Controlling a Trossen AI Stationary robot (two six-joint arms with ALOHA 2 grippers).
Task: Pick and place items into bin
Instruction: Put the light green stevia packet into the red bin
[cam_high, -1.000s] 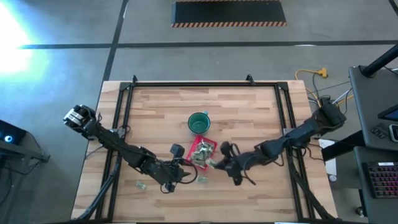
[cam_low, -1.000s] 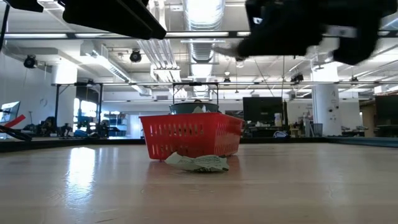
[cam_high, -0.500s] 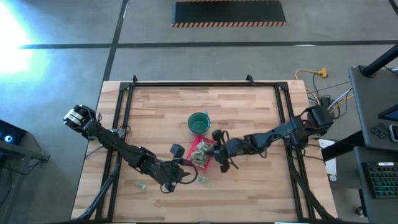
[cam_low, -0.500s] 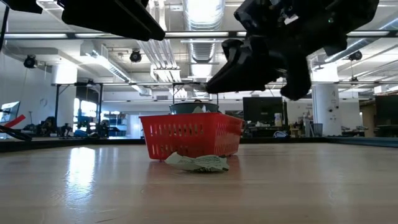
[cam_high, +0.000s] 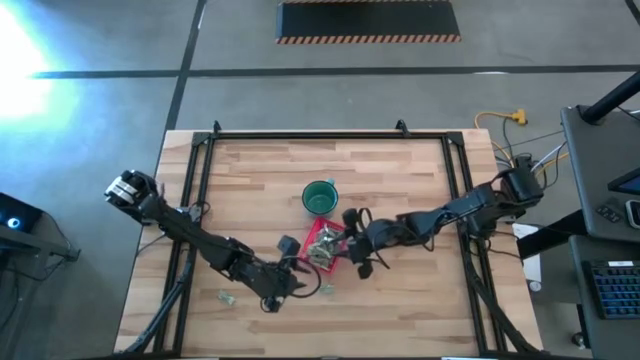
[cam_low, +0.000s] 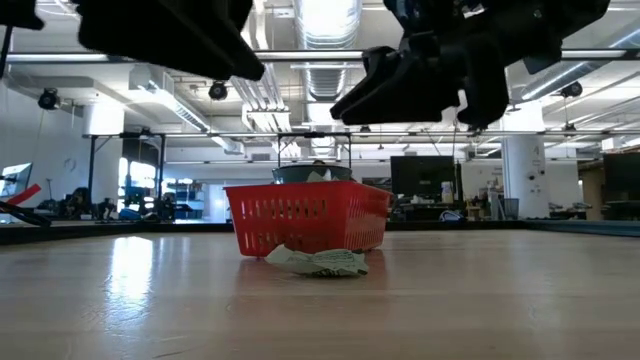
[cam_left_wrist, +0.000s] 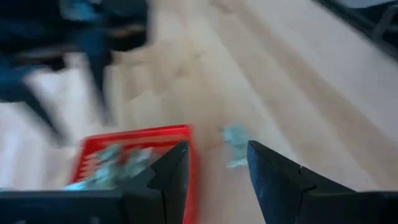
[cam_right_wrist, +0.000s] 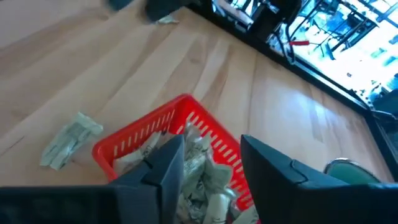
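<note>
The red bin (cam_high: 325, 243) stands mid-table on its base, with several pale green-and-white items (cam_right_wrist: 199, 165) heaped inside. One loose item (cam_high: 326, 290) lies flat on the wood just near of the bin, and it shows again in the low view (cam_low: 320, 262) and the left wrist view (cam_left_wrist: 235, 143). Another item (cam_high: 227, 297) lies by the near left edge. My right gripper (cam_high: 345, 248) hangs open over the bin's right rim, nothing between its fingers (cam_right_wrist: 165, 168). My left gripper (cam_high: 305, 287) hovers open at the bin's near left side, close to the loose item.
A round dark-green cup (cam_high: 319, 196) stands just beyond the bin's far side. A black frame (cam_high: 205, 150) runs along the table's left, far and right edges. Bare wood lies to the far left and far right of the bin.
My right gripper has gone from the bin's near right corner toward the table's left and far side, ending over the bin's rim. The pale piece seen at its fingertips a second ago no longer shows there. The bin and the loose item have stayed put.
</note>
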